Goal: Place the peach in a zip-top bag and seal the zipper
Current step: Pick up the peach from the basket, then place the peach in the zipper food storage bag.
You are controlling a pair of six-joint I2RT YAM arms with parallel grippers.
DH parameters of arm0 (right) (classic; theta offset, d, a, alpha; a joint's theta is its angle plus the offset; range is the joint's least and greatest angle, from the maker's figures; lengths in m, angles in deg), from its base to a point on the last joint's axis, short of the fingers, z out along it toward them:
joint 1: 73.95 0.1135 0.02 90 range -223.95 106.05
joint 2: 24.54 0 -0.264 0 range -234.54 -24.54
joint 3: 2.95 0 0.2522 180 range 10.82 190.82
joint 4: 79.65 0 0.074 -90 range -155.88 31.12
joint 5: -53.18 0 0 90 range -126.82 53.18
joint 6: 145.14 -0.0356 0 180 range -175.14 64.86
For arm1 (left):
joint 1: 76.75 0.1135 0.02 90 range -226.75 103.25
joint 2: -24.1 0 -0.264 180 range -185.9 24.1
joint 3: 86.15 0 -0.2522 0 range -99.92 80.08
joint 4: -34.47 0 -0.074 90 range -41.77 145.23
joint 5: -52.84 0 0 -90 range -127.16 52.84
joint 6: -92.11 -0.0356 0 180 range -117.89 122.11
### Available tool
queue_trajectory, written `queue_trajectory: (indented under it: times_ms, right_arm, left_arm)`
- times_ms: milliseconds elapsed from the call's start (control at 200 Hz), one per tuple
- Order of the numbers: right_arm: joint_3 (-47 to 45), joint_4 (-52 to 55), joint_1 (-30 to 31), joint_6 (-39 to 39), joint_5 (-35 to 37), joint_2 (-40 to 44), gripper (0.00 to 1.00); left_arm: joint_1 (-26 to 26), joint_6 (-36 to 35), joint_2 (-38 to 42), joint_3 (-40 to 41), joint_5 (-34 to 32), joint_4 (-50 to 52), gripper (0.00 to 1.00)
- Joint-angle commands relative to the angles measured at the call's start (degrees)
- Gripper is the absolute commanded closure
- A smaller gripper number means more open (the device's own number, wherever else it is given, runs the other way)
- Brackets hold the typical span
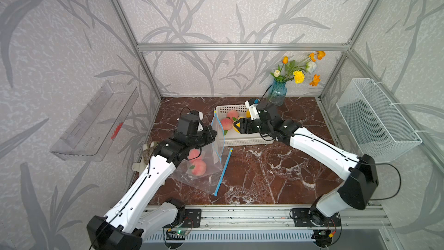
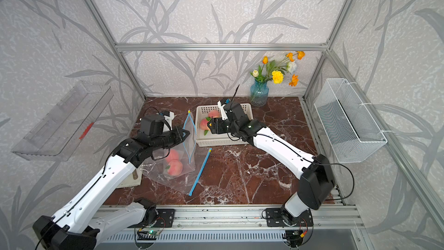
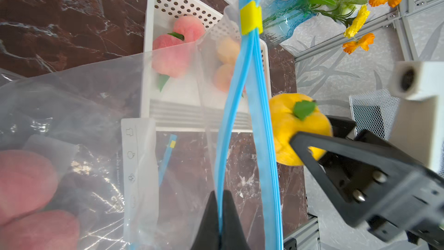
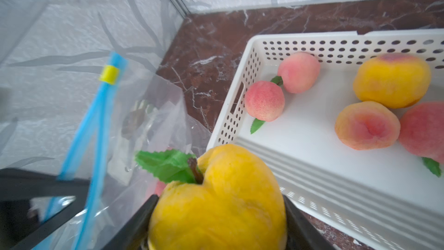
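Observation:
My right gripper [image 4: 219, 198] is shut on a yellow peach [image 4: 223, 212] with a green leaf. In both top views the gripper [image 1: 236, 126] [image 2: 209, 126] hangs over the left end of the white basket [image 1: 240, 141]. The peach [image 3: 288, 126] is just beside the mouth of the zip-top bag [image 1: 217, 150]. My left gripper [image 3: 219, 194] is shut on one blue zipper lip [image 3: 237, 107] and holds the clear bag upright, its mouth parted in a narrow slit. Two pink peaches [image 1: 199, 167] [image 2: 175, 167] lie inside the bag.
Several pink and yellow peaches [image 4: 264, 101] remain in the basket [image 4: 312, 155]. A second clear bag lies flat on the marble, its blue zipper strip [image 1: 223, 171] running toward the front edge. A blue flower vase [image 1: 277, 93] stands at the back. A wire basket [image 1: 374, 121] hangs on the right wall.

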Motion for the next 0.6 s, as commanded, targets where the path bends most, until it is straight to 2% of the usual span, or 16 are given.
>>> queue_trajectory:
  times_ms: [0,240,385,470,595]
  right_arm:
    - [-3.2,-2.4,0.5,-2.3,-3.3,5.6,0.41]
    - [-4.7,-6.4,5.2,-6.2,-4.9,12.1,0.41]
    - [-2.6,-11.8,9.2,-9.3,-5.9,10.1,0.41]
    - [-1.4,-12.9,11.6,-9.2,-3.2,8.6,0.41]
    - [-2.9,-15.5,12.0,-11.7,-0.3,8.3,0.41]
  left_arm:
    - [0.3,-0.6,-0.6,0.9,3.9,-3.6,1.00]
    - [0.3,0.4,-0.4,2.4,6.9,-6.9,1.00]
    - [0.3,0.9,0.5,3.4,8.5,-8.9,1.00]
    - [0.3,1.3,0.9,3.9,8.8,-9.3,1.00]
    - [0.3,1.8,1.2,5.1,9.1,-10.7,1.00]
